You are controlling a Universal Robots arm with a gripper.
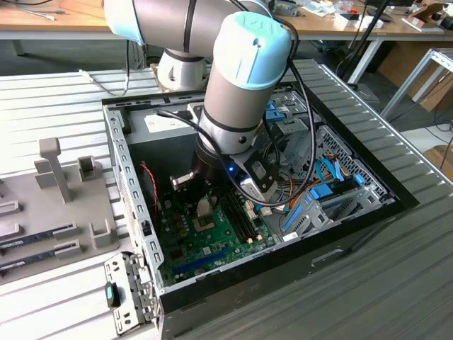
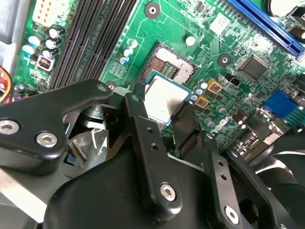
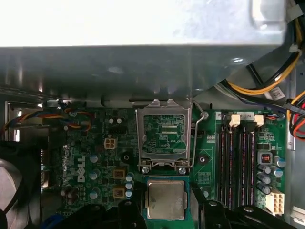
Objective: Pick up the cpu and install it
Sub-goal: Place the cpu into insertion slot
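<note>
Inside the open black computer case (image 1: 354, 212), the black two-fingered hand (image 2: 164, 107) hangs low over the green motherboard (image 2: 190, 28). Its fingers (image 2: 143, 138) are closed on opposite edges of the square, silver-topped, green-rimmed cpu (image 2: 164, 98), holding it just beside the open socket (image 3: 164, 136), whose metal retention frame (image 3: 163, 109) is raised.

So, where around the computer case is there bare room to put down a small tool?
The ribbed table is bare beside the case on the exterior view's right, and in the far corner on that view's left. Inside the case it is crowded: the arm, cables and the gripper holding the cpu.
</note>
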